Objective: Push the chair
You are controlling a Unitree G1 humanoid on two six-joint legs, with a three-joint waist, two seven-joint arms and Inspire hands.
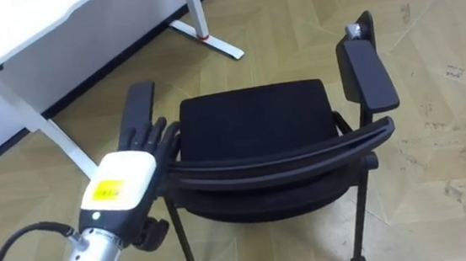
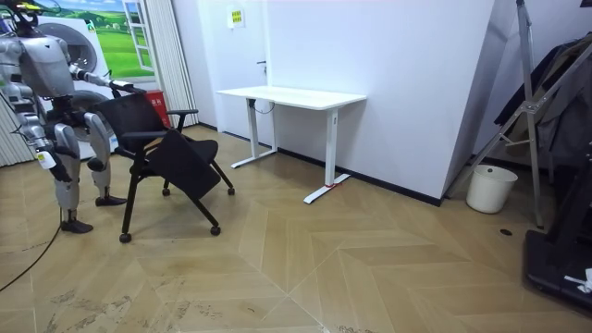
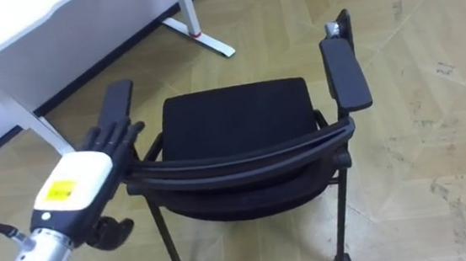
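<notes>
A black chair [image 1: 253, 120] with two armrests and small castors stands on the wood floor right in front of me, its curved backrest [image 1: 286, 155] nearest to me. My left hand [image 1: 119, 187] rests on the backrest's left end. Its fingers [image 1: 145, 140] lie straight over the top edge beside the left armrest [image 1: 138, 105], and the thumb hangs below. In the room view I stand behind the chair [image 2: 162, 148] at the room view's left, left arm stretched to it. My right hand [image 2: 43, 159] hangs at my side.
A white desk [image 1: 4, 32] on white legs stands ahead to the left against the wall, one flat foot [image 1: 208, 38] reaching toward the chair. In the room view, open floor lies beyond the chair; a white bin [image 2: 491, 188] stands by the far wall.
</notes>
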